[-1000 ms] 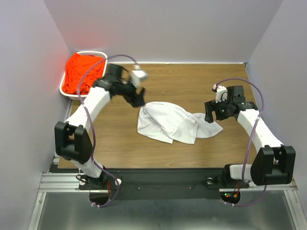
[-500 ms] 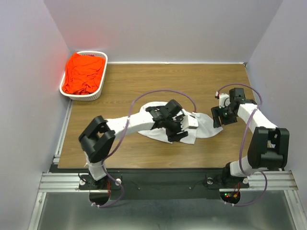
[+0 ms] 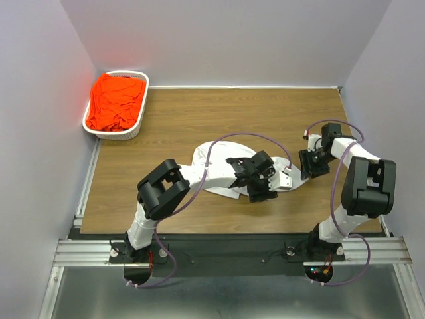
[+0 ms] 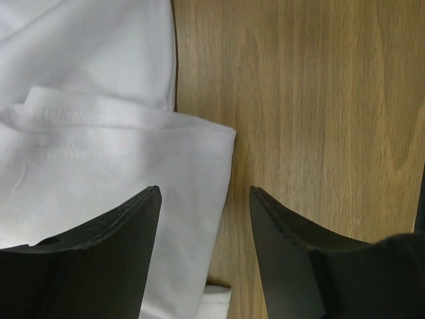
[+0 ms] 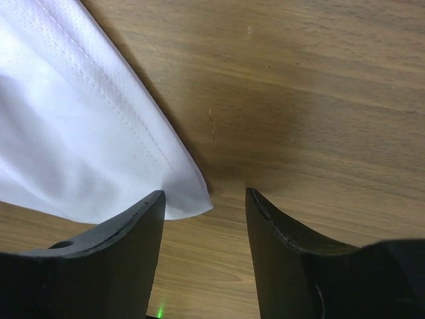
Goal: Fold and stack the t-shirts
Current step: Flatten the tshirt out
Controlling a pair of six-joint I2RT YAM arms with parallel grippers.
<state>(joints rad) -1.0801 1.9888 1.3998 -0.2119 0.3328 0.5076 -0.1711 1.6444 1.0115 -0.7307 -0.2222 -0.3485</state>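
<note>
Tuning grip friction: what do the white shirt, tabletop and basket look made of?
White shirt: soft matte knit cloth, likely cotton; stitched hem and soft folds show.
Tabletop: wood-grain surface with slight sheen, possibly laminate rather than solid wood.
Basket: white slotted walls, looks like moulded plastic; too small to be sure.

From above, the left arm point(image 3: 163, 189) lies across the middle of the white t-shirt point(image 3: 202, 154), hiding that cloth, and the basket point(image 3: 114, 133) walls hide the lower folds of the orange-red t-shirt point(image 3: 116, 101). In both wrist views the white cloth runs off the left edge, and the left gripper point(image 4: 204, 189) and right gripper point(image 5: 204, 193) are cut by the bottom edge.
</note>
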